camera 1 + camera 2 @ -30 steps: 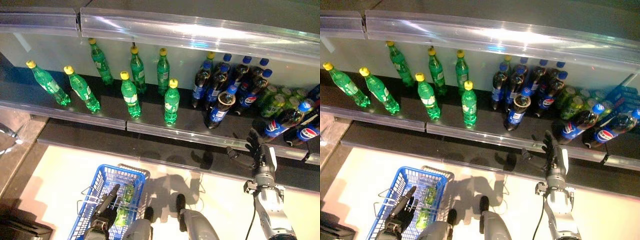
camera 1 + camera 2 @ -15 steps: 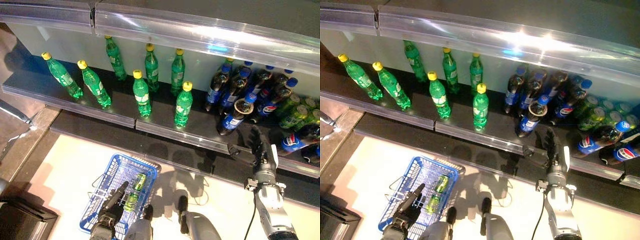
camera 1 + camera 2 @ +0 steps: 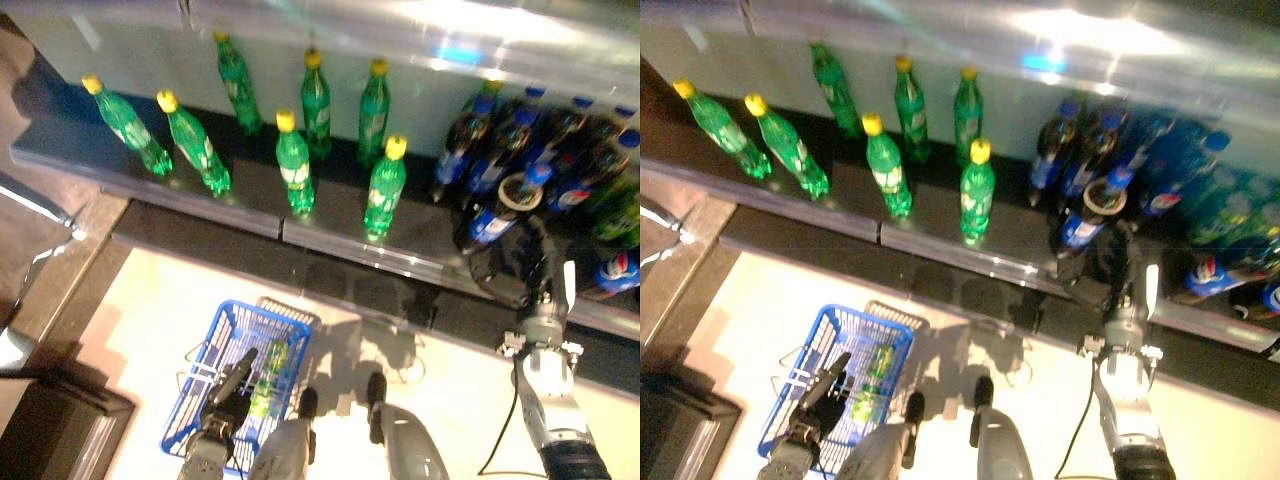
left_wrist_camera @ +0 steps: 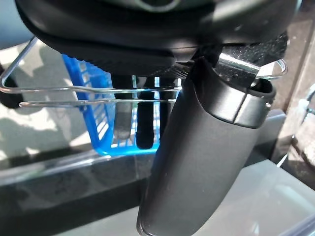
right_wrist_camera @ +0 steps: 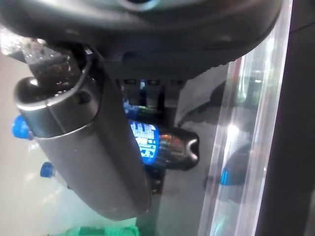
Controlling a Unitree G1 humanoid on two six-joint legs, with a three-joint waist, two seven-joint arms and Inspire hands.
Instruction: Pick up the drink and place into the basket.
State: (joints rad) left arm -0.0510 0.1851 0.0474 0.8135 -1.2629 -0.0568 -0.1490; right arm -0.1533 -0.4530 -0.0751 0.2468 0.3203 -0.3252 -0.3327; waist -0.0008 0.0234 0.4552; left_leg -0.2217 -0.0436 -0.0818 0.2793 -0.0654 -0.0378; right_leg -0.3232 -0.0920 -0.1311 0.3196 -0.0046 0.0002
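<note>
We see the right hand (image 3: 535,262) raised to the shelf edge (image 3: 400,262), its fingers (image 5: 147,96) reaching toward a dark cola bottle (image 3: 497,210) with a blue label that stands at the front of the dark-bottle cluster. In the right wrist view that bottle (image 5: 157,142) lies just past the fingertips; the fingers look fairly straight and not closed round it, though we cannot tell whether they touch it. More dark blue-capped bottles (image 3: 560,130) crowd behind and to the outer side of the fingers.

The left hand (image 3: 228,392) is low, at the wire handle (image 4: 98,96) of the blue basket (image 3: 200,390). In the left wrist view its fingers (image 4: 142,123) hang down behind the wire bars, the thumb (image 4: 206,147) in front; we cannot tell whether they clamp the handle. A green can (image 3: 266,372) lies inside the basket just beside those fingers.

Green yellow-capped bottles (image 3: 300,172) stand upright along the shelf, well apart from both hands. The basket sits on a pale floor (image 3: 140,320).
</note>
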